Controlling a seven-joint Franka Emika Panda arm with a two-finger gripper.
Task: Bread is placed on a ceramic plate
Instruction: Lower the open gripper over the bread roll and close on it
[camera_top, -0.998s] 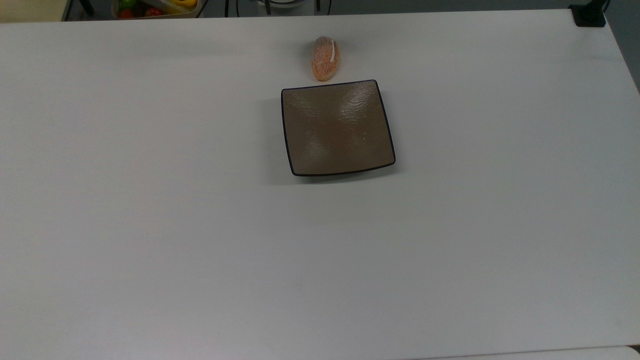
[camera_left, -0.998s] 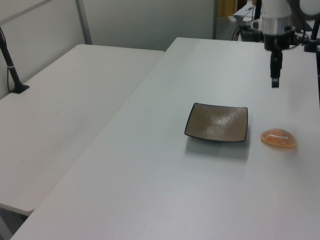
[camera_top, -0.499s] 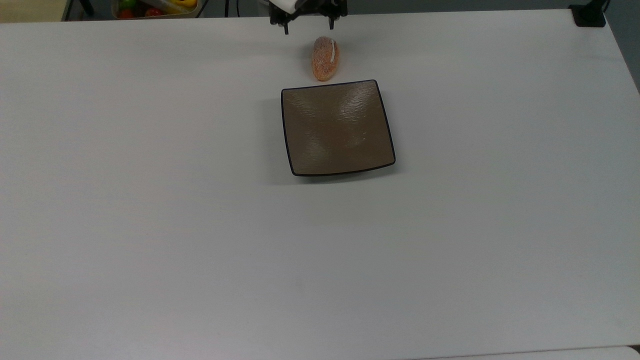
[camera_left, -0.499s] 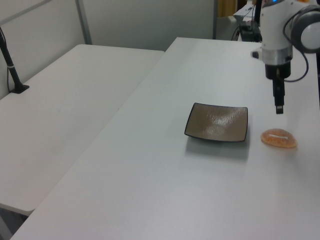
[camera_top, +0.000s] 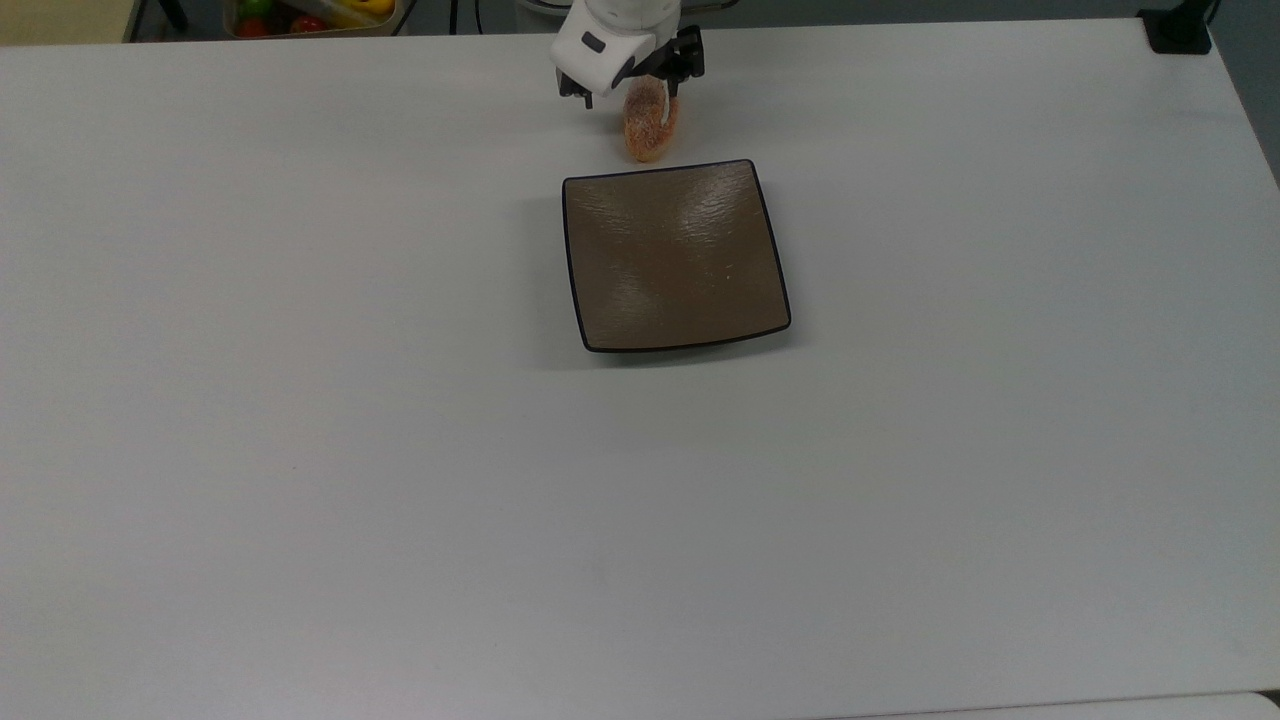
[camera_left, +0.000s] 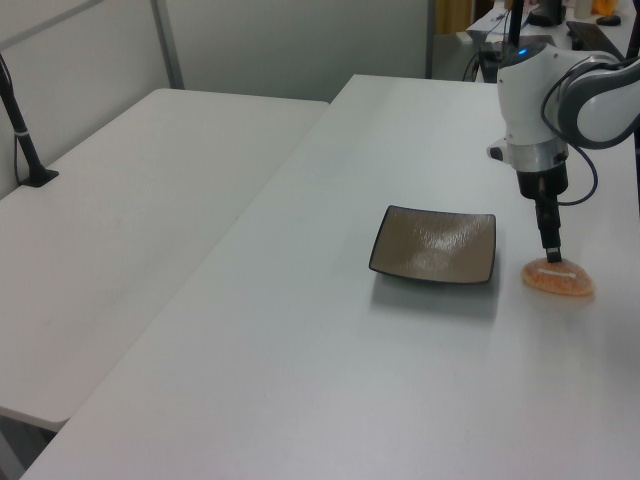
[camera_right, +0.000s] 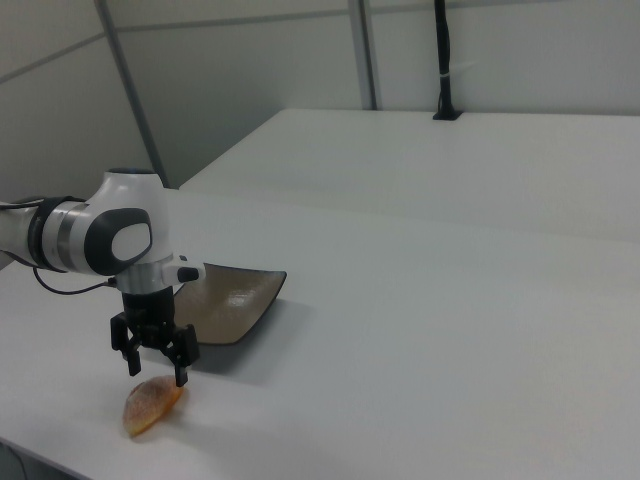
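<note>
Bread (camera_top: 650, 130) lying on white table (camera_top: 300, 400), just beside ceramic plate (camera_top: 675, 258), off its far edge in the top view. Directly over bread, gripper (camera_right: 156, 370) with 2 fingers spread wide, straddling it, nothing grasped. Plate bare.

hand (camera_left: 551, 255) pointing down onto bread (camera_left: 559, 280) on white desk (camera_left: 300, 330); ceramic plate (camera_left: 434, 245) just beside bread, on left view's left.

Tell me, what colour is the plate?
The plate is glossy brown with a thin dark rim, best seen in the top view.
</note>
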